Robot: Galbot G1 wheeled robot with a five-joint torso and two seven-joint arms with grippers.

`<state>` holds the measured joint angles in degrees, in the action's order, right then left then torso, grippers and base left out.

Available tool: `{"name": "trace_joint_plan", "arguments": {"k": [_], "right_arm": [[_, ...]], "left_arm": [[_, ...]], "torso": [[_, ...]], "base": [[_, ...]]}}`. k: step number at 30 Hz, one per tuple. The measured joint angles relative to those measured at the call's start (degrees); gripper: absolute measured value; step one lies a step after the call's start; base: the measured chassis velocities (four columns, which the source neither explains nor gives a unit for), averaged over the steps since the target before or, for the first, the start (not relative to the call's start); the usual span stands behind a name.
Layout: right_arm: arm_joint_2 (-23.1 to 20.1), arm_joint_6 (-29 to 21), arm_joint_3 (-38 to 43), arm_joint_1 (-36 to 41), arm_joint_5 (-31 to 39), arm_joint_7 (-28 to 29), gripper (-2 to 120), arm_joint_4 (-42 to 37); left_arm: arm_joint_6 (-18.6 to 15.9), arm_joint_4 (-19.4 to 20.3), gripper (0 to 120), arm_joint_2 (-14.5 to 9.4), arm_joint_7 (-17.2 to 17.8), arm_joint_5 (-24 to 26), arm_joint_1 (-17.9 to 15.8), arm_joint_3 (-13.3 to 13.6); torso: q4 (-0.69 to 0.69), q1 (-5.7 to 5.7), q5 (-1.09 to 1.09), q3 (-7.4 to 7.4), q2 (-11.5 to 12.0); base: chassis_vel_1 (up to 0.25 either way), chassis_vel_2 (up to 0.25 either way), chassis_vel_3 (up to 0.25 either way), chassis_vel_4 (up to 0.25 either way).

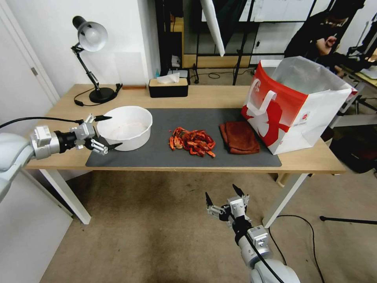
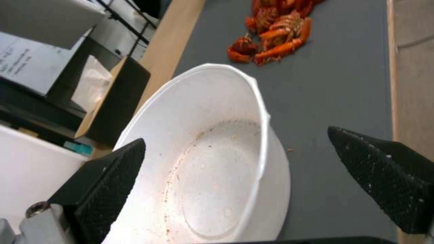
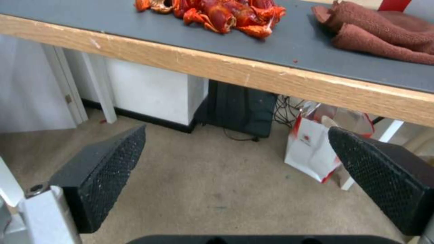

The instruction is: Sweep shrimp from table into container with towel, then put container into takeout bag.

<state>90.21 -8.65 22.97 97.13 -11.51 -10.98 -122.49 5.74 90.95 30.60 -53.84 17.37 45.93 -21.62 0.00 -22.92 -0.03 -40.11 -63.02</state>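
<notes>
Shrimp [image 1: 192,142] are lying in a loose pile on the dark mat [image 1: 157,155] in the middle of the table [image 1: 212,96], and nothing is touching them yet. Starting at the left gripper [image 1: 110,131], its jaws are standing wide apart and reaching in from the table's left end, with one fingertip beside the far side of the container [image 1: 125,126] and the other beside its near side, so the bowl's left wall is sitting between them without being clamped. In the left wrist view the container [image 2: 212,162] is showing empty apart from a few specks, with the shrimp [image 2: 276,34] well beyond it along the mat. The right gripper [image 1: 222,194] is hanging below and in front of the table edge, also spread wide and carrying nothing; from its wrist view the towel [image 3: 379,34] is lying folded just beside the pile on the mat. Further right, the takeout bag [image 1: 298,106] is standing upright and open, nearly touching the towel. Judging from this, the step in hand is taking hold of the bowl, and doing it well means closing on the rim or wall firmly enough that the light plastic is not sliding or tipping, then bringing it just below the table's front edge, level with the pile, so the shrimp can be swept in without spilling.
</notes>
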Motion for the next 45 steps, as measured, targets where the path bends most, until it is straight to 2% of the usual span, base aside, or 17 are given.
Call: {"name": "trace_joint_plan", "arguments": {"k": [1, 4, 9, 12, 13, 16, 18, 20, 21, 25, 29, 33, 34, 37, 38, 42, 45], "right_arm": [[0.00, 0.00, 0.00, 0.00, 0.00, 0.00, 100, 0.00], [-0.16, 0.12, 0.04, 0.39, -0.17, 0.04, 100, 0.01], [-0.22, 0.18, 0.07, 0.51, -0.19, 0.08, 100, 0.01], [-0.33, 0.28, 0.36, 0.67, -0.19, 0.17, 100, -0.01], [-0.33, 0.28, 0.36, 0.67, -0.19, 0.17, 100, -0.01], [-0.37, 0.43, 0.60, 0.85, -0.11, 0.34, 100, 0.01], [-0.37, 0.48, 0.63, 0.86, -0.06, 0.35, 100, 0.03], [-0.38, 0.59, 0.87, 0.90, 0.05, 0.38, 100, 0.20], [-0.38, 0.59, 0.87, 0.90, 0.05, 0.38, 100, 0.20], [-0.41, 0.74, 1.13, 0.88, 0.14, 0.47, 100, 0.56], [-0.37, 0.74, 1.13, 0.82, 0.14, 0.48, 100, 0.68], [-0.22, 0.74, 1.10, 0.74, 0.10, 0.52, 100, 0.85], [-0.22, 0.74, 1.10, 0.74, 0.10, 0.52, 100, 0.85], [-0.21, 0.74, 1.15, 0.82, 0.09, 0.55, 100, 0.85], [-0.21, 0.74, 1.15, 0.82, 0.09, 0.55, 100, 0.85], [-0.23, 0.80, 1.27, 1.00, 0.03, 0.60, 100, 0.79], [-0.25, 0.87, 1.29, 1.08, 0.01, 0.65, 100, 0.76]], "left_arm": [[0.00, 0.00, 100, 0.00, 0.00, 0.00, 0.00, 0.00], [0.61, -3.63, 100, 0.23, -4.16, -2.59, -7.58, 6.13], [0.73, -5.33, 100, 0.47, -6.50, -3.59, -11.13, 8.80], [0.75, -8.47, 100, 1.32, -11.36, -5.00, -17.15, 14.21], [0.75, -8.47, 100, 1.32, -11.36, -5.00, -17.15, 14.21], [0.75, -10.95, 100, 2.92, -15.98, -7.75, -23.10, 19.72], [0.75, -11.22, 100, 3.23, -16.31, -8.15, -23.85, 20.40], [1.21, -12.49, 100, 4.31, -17.33, -9.93, -26.45, 22.53], [1.21, -12.49, 100, 4.31, -17.33, -9.93, -26.45, 22.53], [3.00, -14.57, 100, 6.10, -19.79, -14.29, -30.68, 25.25], [3.84, -15.31, 99, 6.64, -20.94, -15.81, -32.05, 26.17], [5.21, -16.64, 84, 7.59, -22.33, -18.56, -33.97, 27.48], [5.21, -16.64, 84, 7.59, -22.33, -18.56, -33.97, 27.48], [5.69, -17.06, 71, 7.94, -23.29, -19.65, -34.67, 28.04], [5.69, -17.06, 71, 7.94, -23.29, -19.65, -34.67, 28.04], [5.84, -17.45, 51, 7.98, -26.21, -20.65, -35.64, 28.73], [5.84, -17.69, 46, 7.90, -27.11, -20.76, -35.98, 28.97]], "torso": [[0.00, 0.00, 0.00, 0.00, 0.00], [0.01, 0.00, 0.00, 0.00, 0.00], [-0.01, 0.00, 0.02, 0.00, 0.00], [0.00, 0.00, 0.01, 0.00, 0.00], [0.00, 0.00, 0.01, 0.00, 0.00], [-0.01, -0.01, 0.02, 0.00, 0.00], [0.00, 0.00, 0.03, 0.00, 0.00], [0.00, 0.00, 0.03, 0.00, 0.00], [0.00, 0.00, 0.03, 0.00, 0.00], [0.00, 0.00, 0.03, 0.00, 0.00], [0.00, 0.00, 0.03, 0.00, 0.00], [0.00, 0.00, 0.03, 0.00, 0.00], [0.00, 0.00, 0.03, 0.00, 0.00], [0.00, 0.00, 0.02, 0.00, -0.01], [0.00, 0.00, 0.02, 0.00, -0.01], [0.00, 0.00, 0.03, 0.00, -0.01], [0.00, 0.00, 0.02, 0.01, 0.00]], "base": [[0.000, 0.000, 0.000, 0.000], [0.000, 0.000, 0.000, 0.000], [0.000, 0.000, 0.000, 0.000], [0.000, 0.000, 0.000, 0.000], [0.000, 0.000, 0.000, 0.000], [0.000, 0.000, 0.000, 0.000], [0.000, 0.000, 0.000, 0.000], [0.000, 0.000, 0.000, 0.000], [0.000, 0.000, 0.000, 0.000], [0.000, 0.000, 0.000, 0.000], [0.000, 0.000, 0.000, 0.000], [0.000, 0.000, 0.000, 0.000], [0.000, 0.000, 0.000, 0.000], [0.000, 0.000, 0.000, 0.000], [0.000, 0.000, 0.000, 0.000], [0.000, 0.000, 0.000, 0.000], [0.000, 0.000, 0.000, 0.000]]}}
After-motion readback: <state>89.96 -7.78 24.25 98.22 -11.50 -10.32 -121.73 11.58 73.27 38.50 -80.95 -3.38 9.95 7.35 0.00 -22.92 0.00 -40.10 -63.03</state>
